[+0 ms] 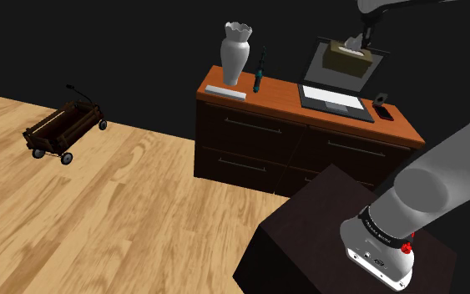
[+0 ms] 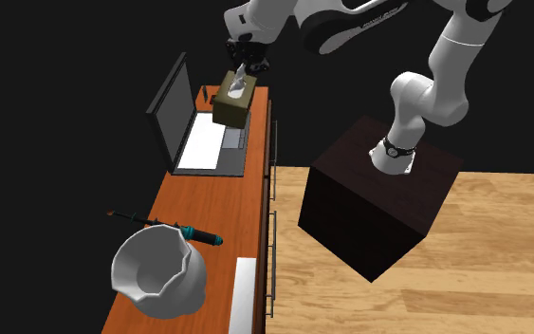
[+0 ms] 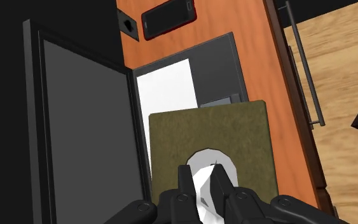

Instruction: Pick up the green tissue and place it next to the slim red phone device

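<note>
An olive-green tissue box (image 1: 347, 60) (image 2: 233, 106) (image 3: 209, 140) with a white tissue sticking out of its top hangs just above the open laptop's keyboard (image 1: 335, 96). My gripper (image 1: 361, 39) (image 2: 243, 74) (image 3: 201, 170) comes down from above and is shut on that white tissue, its fingers clasping it on both sides. The slim red phone (image 3: 168, 18) (image 1: 383, 111) lies flat on the orange dresser top (image 1: 266, 93), past the laptop's far end, beside a small black object (image 3: 128, 25).
The laptop (image 2: 198, 133) (image 3: 82, 114) stands open on the dresser. A white vase (image 1: 235, 52) (image 2: 160, 270), a teal-handled tool (image 1: 260, 71) (image 2: 184, 231) and a flat white slab (image 1: 226, 92) sit at the other end. A toy wagon (image 1: 62, 129) stands on the wooden floor.
</note>
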